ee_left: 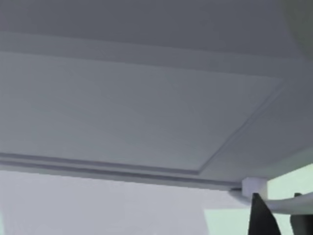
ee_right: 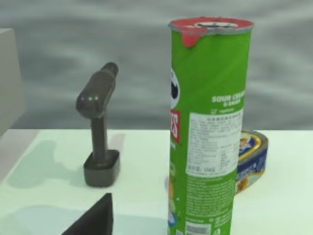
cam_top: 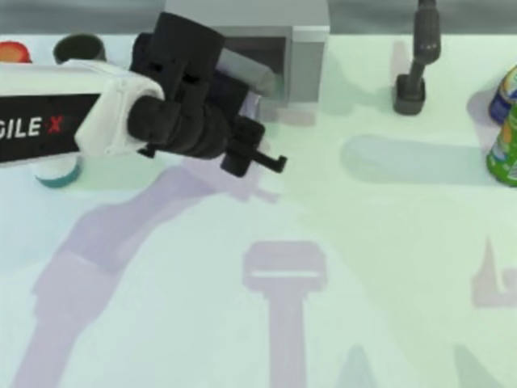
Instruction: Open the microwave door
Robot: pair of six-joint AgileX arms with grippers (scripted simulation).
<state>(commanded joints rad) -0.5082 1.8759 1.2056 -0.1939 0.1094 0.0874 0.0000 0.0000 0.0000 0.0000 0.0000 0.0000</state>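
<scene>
The silver-grey microwave (cam_top: 309, 56) stands at the back middle of the table. The microwave door (cam_top: 246, 74) is swung partly out towards the left, and the dark inside shows behind it. My left arm reaches in from the left, with its gripper (cam_top: 262, 158) just in front of the door's free edge. In the left wrist view the door panel (ee_left: 127, 107) fills the picture. Its pale bar handle (ee_left: 255, 187) passes between my two dark fingertips (ee_left: 261, 220), and the left gripper (ee_left: 281, 223) is shut on it. My right gripper (ee_right: 95, 220) is outside the top view.
A green chip can (cam_top: 505, 149) and a blue tin (cam_top: 502, 93) stand at the right edge. A dark handheld device on a stand (cam_top: 414, 65) is right of the microwave. A red cup (cam_top: 12, 52), a dark cup (cam_top: 79, 48) and a teal-based cup (cam_top: 56, 171) sit at the left.
</scene>
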